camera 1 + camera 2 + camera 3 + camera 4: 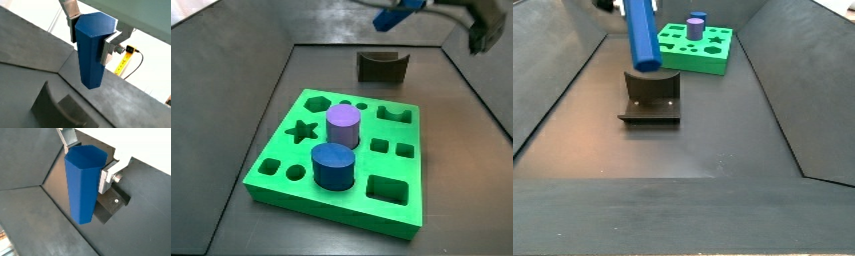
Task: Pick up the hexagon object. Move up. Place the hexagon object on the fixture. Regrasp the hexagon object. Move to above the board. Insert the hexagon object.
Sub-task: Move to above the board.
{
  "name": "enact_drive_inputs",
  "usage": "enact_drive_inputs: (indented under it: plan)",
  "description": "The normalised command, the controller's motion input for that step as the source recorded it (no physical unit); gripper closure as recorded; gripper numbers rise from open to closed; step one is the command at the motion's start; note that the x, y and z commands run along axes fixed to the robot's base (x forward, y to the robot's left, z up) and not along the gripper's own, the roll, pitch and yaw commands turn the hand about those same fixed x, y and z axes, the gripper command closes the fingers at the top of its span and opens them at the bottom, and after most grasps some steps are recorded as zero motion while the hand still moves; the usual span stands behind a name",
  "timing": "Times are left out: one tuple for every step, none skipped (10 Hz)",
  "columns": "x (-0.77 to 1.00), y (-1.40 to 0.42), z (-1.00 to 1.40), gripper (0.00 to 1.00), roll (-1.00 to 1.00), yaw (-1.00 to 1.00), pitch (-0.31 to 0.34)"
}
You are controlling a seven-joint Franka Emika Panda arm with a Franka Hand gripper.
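Observation:
My gripper (93, 31) is shut on the hexagon object (90, 55), a long slim blue prism, gripping it near its upper end between the silver fingers; both wrist views show this (87, 162). In a side view the hexagon object (640, 40) hangs tilted in the air, its lower end just above the dark fixture (651, 100). The gripper (620, 4) is at that view's top edge. In a side view the hexagon object (401, 12) is high over the fixture (382, 66), behind the green board (331, 205). The fixture's base plate (115, 203) shows below the prism.
A purple cylinder (344, 126) and a short dark-blue cylinder (334, 165) stand in the board. The board (714, 62) lies beyond the fixture. Sloping dark walls (567, 90) enclose the floor. A yellow bar lies outside the wall.

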Motion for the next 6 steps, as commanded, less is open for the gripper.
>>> enact_drive_inputs:
  plan:
    - [0.08,-0.06,1.00,1.00,-0.02,0.14,-0.028]
    - [0.05,-0.04,0.83,1.00,-0.01,0.10,-0.037]
    - [0.03,-0.03,0.67,1.00,-0.01,0.06,-0.032]
    - [0.01,-0.01,0.47,1.00,-0.01,0.02,-0.019]
    - [0.01,-0.01,0.36,1.00,-0.02,0.01,-0.010]
    - [-0.90,-1.00,0.52,1.00,-1.00,-0.11,-0.131]
